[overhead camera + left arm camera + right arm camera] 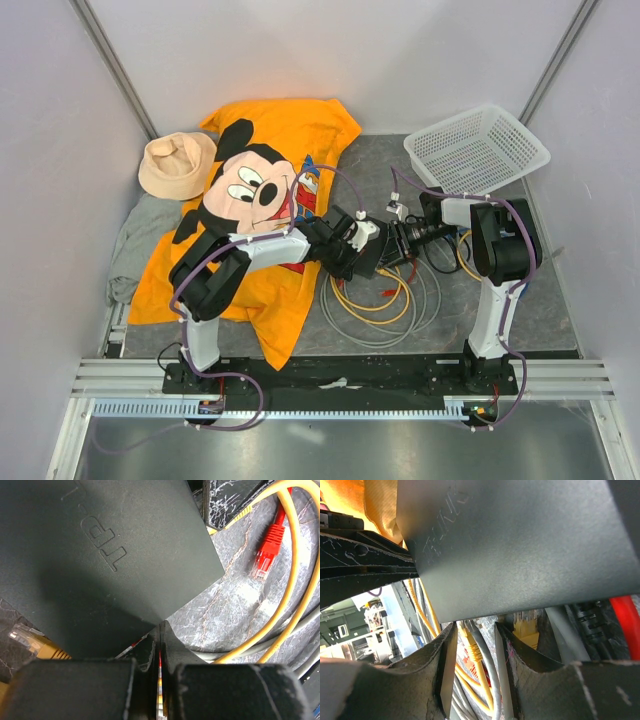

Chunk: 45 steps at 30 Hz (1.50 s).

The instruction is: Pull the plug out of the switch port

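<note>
Grey marbled mat (550, 300) under switch (100, 555) and cables (375, 305), pale walls (350, 60) around

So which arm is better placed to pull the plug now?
Probably the right: the right gripper is open, with a yellow cable between its fingers by the switch edge. The left gripper is shut at the switch corner.

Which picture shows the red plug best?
The left wrist view: the red plug lies unplugged on the mat, clear tip sharp. The top view shows it as a tiny red speck. The right wrist view shows just red cable, no plug.
</note>
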Each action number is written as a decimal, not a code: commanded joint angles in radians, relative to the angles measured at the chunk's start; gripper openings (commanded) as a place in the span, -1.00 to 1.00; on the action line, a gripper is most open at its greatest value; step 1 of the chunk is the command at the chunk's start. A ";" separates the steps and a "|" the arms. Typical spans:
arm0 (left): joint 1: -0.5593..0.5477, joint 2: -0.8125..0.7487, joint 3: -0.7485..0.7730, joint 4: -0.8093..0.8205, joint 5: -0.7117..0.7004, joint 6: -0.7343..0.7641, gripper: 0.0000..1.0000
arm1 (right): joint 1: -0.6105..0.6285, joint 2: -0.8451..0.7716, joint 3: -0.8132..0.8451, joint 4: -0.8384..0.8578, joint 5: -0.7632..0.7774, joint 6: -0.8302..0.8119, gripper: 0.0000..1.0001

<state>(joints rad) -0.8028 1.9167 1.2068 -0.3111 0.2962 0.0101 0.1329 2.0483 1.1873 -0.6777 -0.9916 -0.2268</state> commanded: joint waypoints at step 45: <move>0.051 0.113 0.097 0.021 -0.147 -0.053 -0.97 | -0.001 0.015 -0.025 0.159 0.149 0.101 -0.45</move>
<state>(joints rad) -0.7578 1.9827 1.3598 -0.1764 0.2138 -0.0383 0.1223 2.0365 1.1599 -0.6094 -0.9607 -0.1112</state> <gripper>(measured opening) 0.022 0.316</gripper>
